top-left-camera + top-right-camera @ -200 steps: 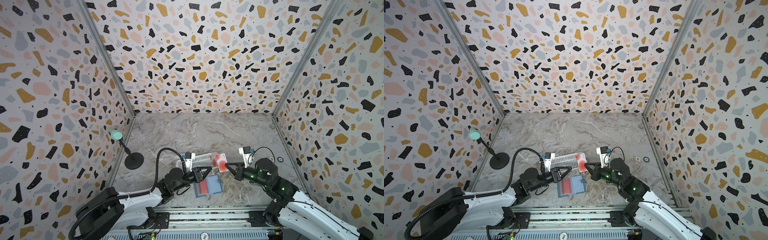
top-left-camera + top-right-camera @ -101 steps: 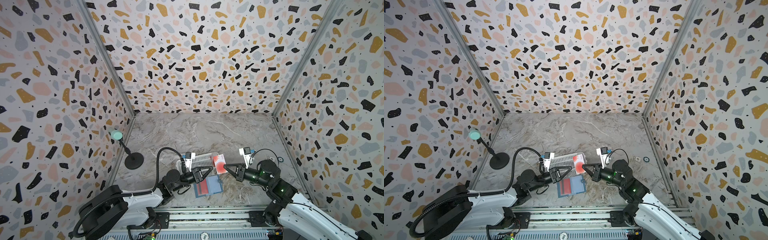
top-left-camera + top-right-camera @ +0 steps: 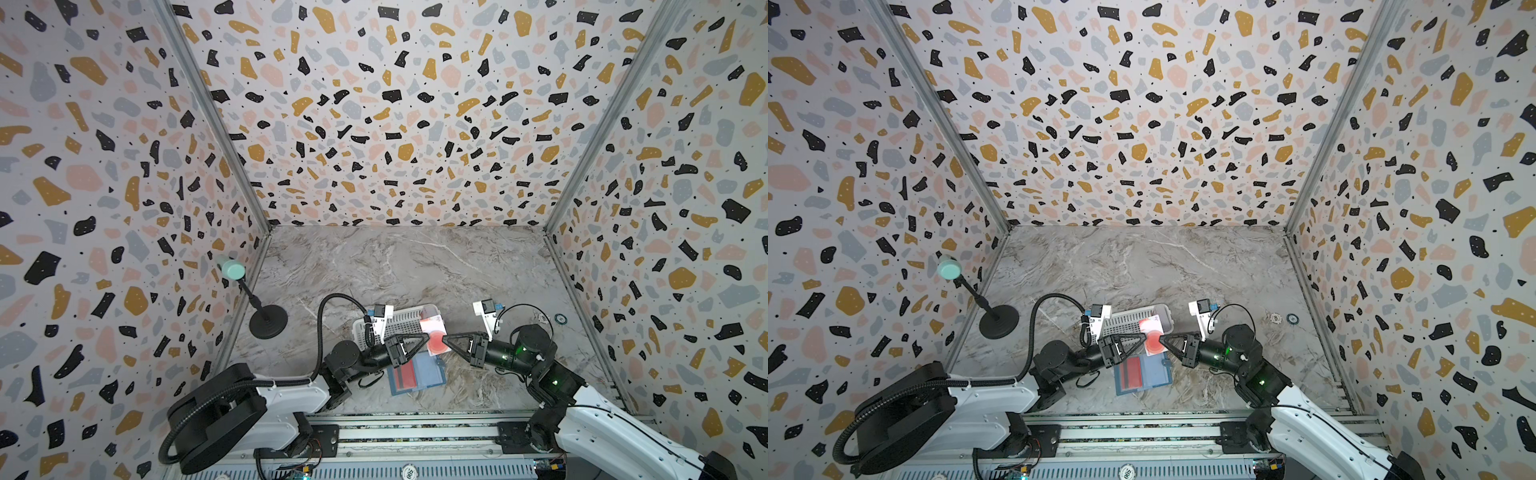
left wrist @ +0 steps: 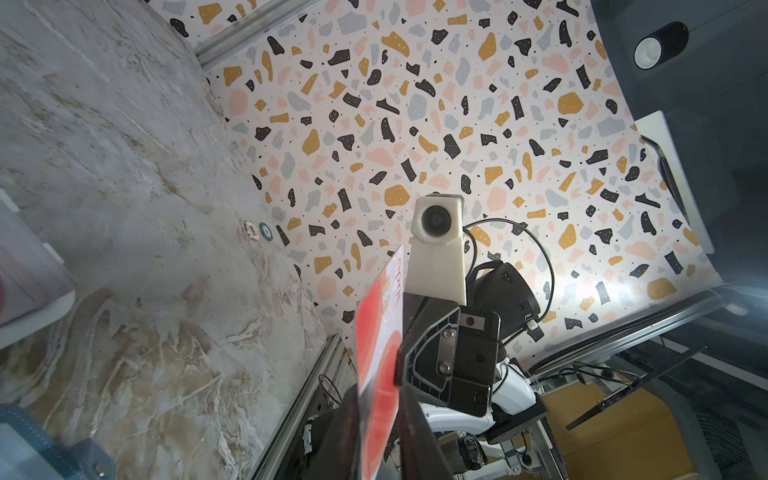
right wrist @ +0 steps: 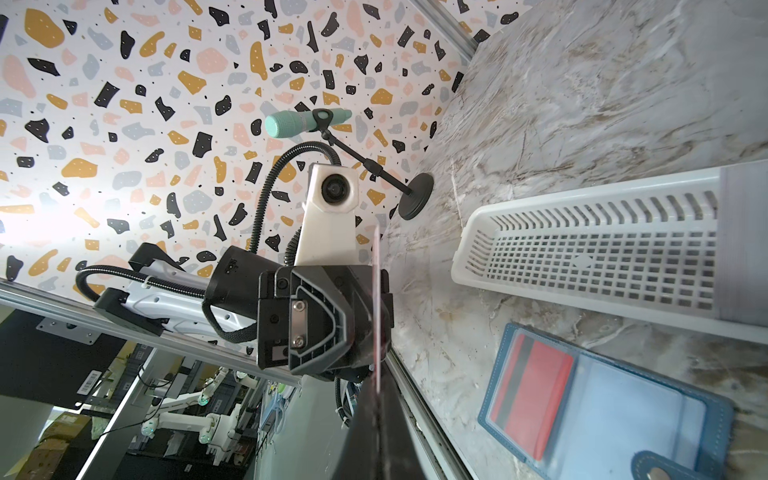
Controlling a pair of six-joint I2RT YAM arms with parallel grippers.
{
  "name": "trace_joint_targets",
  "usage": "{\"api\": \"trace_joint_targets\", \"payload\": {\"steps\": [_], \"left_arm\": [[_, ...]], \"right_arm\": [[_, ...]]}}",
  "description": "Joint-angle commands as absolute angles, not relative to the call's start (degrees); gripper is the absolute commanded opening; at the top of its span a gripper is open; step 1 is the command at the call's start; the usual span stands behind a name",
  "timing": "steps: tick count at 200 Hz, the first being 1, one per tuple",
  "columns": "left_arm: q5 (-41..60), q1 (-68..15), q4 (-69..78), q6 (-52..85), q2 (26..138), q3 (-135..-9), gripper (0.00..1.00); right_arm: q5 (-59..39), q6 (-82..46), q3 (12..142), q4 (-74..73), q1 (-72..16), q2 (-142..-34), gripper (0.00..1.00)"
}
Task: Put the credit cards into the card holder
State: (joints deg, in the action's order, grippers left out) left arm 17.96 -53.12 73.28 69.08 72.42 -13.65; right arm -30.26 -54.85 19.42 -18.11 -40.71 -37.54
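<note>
A credit card [image 3: 435,337] [image 3: 1153,337] with a red-orange circle hangs in the air between both grippers, above the open slate-blue card holder [image 3: 430,370] [image 3: 1154,372] [image 5: 623,415]. My right gripper [image 3: 444,339] [image 5: 377,409] is shut on one edge of it; the card shows there as a thin line. My left gripper [image 3: 425,337] [image 4: 380,419] straddles the card's [image 4: 380,332] opposite edge, jaws narrow with a strip of card face still showing between them. Another credit card [image 3: 405,371] [image 5: 528,399], red back up, sits in the holder's left pocket.
A white slotted basket [image 3: 399,323] [image 5: 582,257] stands just behind the grippers. A microphone on a black stand [image 3: 266,320] is at the left wall. Two small round discs [image 3: 560,318] lie near the right wall. The metal rail [image 3: 415,415] runs along the front edge.
The right gripper has carried the card leftward to the left gripper. The left jaws have narrowed around the card's free edge.
</note>
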Motion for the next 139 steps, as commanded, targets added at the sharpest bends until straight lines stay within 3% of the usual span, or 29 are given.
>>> {"api": "trace_joint_targets", "payload": {"steps": [1, 33, 62, 139], "left_arm": [[18.97, -53.62, 79.8, 69.58, 72.66, -13.8, 0.16], [18.01, -53.79, 79.8, 69.87, 72.67, -13.56, 0.04], [16.13, -53.72, 76.04, 69.81, 71.39, -12.42, 0.0], [13.18, -53.49, 49.07, 67.38, 57.64, -8.9, 0.0]], "right_arm": [[-30.55, -56.08, 18.4, -21.11, -40.56, -37.05, 0.0], [-29.2, -56.21, 16.9, -20.49, -40.52, -36.14, 0.07], [-26.36, -54.84, 17.23, -15.15, -41.14, -35.49, 0.23], [0.88, -51.25, 20.78, 8.25, -58.11, -38.71, 0.26]]}}
